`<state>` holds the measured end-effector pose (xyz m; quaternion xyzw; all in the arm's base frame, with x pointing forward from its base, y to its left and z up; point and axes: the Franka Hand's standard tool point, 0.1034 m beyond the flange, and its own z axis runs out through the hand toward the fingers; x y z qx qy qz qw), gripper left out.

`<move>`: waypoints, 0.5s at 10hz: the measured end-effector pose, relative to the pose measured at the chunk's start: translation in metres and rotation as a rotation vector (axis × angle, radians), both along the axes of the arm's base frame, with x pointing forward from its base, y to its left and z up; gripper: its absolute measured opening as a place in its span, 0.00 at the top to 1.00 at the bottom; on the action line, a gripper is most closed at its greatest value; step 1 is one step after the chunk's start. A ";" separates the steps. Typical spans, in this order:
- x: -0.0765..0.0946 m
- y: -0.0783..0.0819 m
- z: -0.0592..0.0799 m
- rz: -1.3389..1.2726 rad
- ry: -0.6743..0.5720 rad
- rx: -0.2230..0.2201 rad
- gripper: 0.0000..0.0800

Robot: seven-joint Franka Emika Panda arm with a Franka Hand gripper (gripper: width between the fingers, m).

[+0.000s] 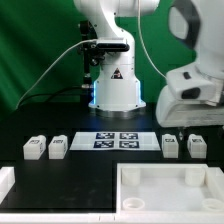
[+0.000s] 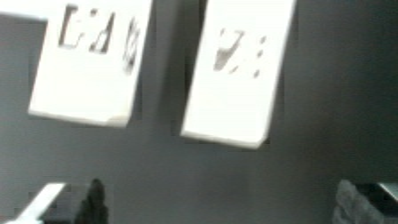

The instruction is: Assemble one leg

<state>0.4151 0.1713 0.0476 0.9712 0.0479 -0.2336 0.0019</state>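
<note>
Four legs (image 1: pixel 34 148), one tabletop (image 1: pixel 170 190), one marker board (image 1: pixel 118 140)

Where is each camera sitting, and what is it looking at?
Exterior view: off the arm, facing the robot across the dark table. It sees four legs, the marker board and the tabletop. The arm and base show.
Wrist view: on the wrist, looking down closely at two legs. Only the fingertips of the open gripper show.
Shared: legs on the table, likely the pair at the exterior view's right, beneath the wrist.
</note>
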 end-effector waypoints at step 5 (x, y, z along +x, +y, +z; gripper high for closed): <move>-0.010 0.007 -0.010 0.004 0.412 -0.038 0.19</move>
